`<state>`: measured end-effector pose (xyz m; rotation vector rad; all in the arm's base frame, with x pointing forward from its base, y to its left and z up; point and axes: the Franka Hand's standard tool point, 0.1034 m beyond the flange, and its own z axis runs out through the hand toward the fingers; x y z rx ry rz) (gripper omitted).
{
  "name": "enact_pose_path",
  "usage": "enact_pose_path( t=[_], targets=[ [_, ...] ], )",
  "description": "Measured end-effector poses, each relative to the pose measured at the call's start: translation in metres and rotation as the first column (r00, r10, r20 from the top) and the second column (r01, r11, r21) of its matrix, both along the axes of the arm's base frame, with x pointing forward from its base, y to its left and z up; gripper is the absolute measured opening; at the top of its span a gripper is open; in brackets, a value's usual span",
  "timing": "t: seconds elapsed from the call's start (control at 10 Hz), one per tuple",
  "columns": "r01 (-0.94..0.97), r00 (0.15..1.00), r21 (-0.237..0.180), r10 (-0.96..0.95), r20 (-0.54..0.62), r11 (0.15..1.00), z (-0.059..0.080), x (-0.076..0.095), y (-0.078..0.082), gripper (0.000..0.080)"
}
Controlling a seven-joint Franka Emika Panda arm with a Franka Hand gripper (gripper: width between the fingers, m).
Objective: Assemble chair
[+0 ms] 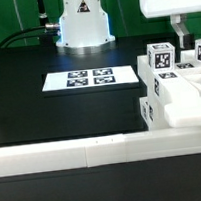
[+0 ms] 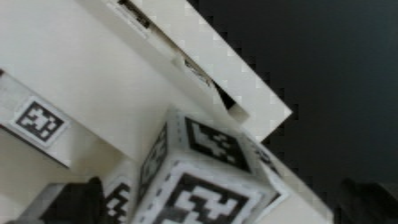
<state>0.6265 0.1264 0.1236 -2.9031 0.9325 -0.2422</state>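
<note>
The matte white plastic chair parts, with their small black-and-white square tags, sit clustered at the exterior view's right edge of the black tabletop, against the long low white border rail. The hand hangs just above them, fingers spread and released, grasping nothing. The marker board lies flat mid-tabletop, well apart.

Exterior cam sits low at the table's front edge, looking across the matte black tabletop toward the robot's white base; mid-range; wrist cam looks down, v. close, on white plastic chair parts; both share a tagged square-ended white leg.
</note>
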Motion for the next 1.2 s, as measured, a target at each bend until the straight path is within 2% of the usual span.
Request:
enact_pose_path(
  t=[0.2,0.5,0.7,0.9,1.1,1.2],
  targets=[
    [-0.223,0.975,-0.042,0.224,0.002,0.974,-0.001,0.001,-0.002,0.0649],
    [-0.483,0.875,-0.093,0.484,-0.011,0.871,-0.002,0.002,-0.010,0.0649],
    [-0.561,0.826,-0.117,0.563,-0.013,0.820,-0.002,0.002,-0.011,0.0649],
    [-0.545,0.836,-0.121,0.549,-0.003,0.830,-0.002,0.003,-0.012,0.0620],
    [-0.534,0.843,-0.118,0.538,-0.001,0.837,-0.002,0.003,-0.012,0.0279],
    [-0.520,0.852,-0.116,0.524,0.000,0.846,-0.002,0.003,-0.013,0.0279]
  ],
)
